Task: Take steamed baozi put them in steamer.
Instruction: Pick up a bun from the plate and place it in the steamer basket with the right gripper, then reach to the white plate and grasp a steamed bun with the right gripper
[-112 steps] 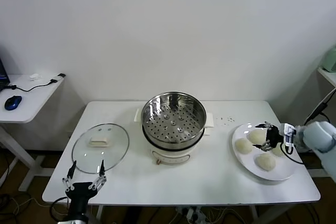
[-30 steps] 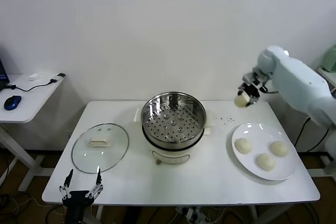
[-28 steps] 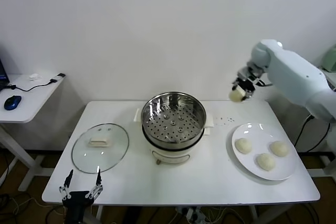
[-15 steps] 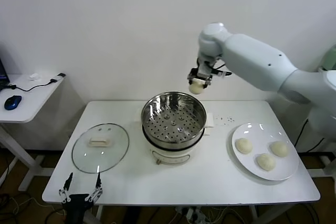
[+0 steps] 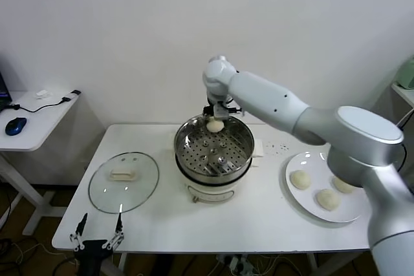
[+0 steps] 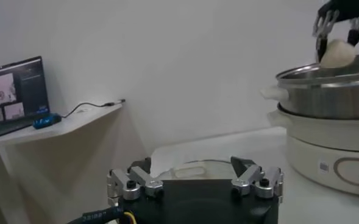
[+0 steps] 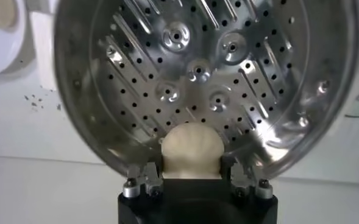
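My right gripper (image 5: 215, 119) is clamped on one steamed baozi (image 5: 215, 125), and I hold it above the back rim of the steamer (image 5: 214, 148), just over the far edge of the basket. From my right wrist I look straight down past the bun (image 7: 191, 150) onto the perforated steel floor (image 7: 197, 79) of the basket, which has nothing lying on it. The bun sits pinched between my two fingers, its rounded top showing in front of the black gripper body.

The steamer stands on its white cooker base (image 5: 210, 189) in the middle of the surface (image 5: 259, 221). To the right of the steamer lies a white plate (image 5: 304, 161) carrying the other three buns (image 5: 299, 179), well apart from the basket. To the left of the steamer, the round glass lid (image 5: 123, 181) lies flat on the surface.

My left gripper (image 5: 97, 240) hangs low at the near edge of the surface, in front of the glass lid and well away from the steamer, its fingers (image 6: 130, 185) spread wide apart and holding nothing. From that wrist I see the steamer side-on (image 6: 330, 88) with the bun (image 6: 337, 54) held above its rim by the other gripper (image 6: 338, 30).
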